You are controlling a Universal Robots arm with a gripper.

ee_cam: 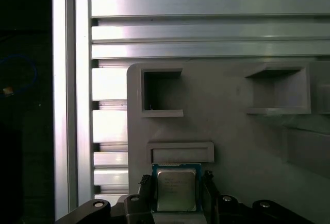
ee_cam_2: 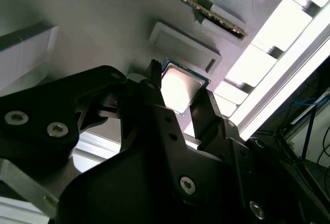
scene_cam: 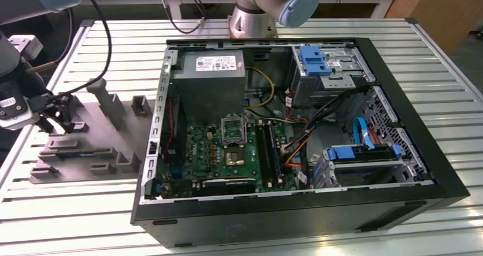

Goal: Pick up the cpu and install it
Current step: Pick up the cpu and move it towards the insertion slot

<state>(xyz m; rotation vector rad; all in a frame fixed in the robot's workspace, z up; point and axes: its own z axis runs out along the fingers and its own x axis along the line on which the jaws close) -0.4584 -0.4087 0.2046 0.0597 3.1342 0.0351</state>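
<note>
Here's the claw, low over the grey tray at the exterior view's left, well apart from the open computer case. In both wrist views its fingers are clamped on opposite edges of the cpu, just beside a raised block.

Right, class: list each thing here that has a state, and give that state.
cpu: at the tray, not yet installed.
pincer: down around the cpu; gripping it.
computer case: lying flat, side open.
socket: dark centre, no cpu in it.
</note>
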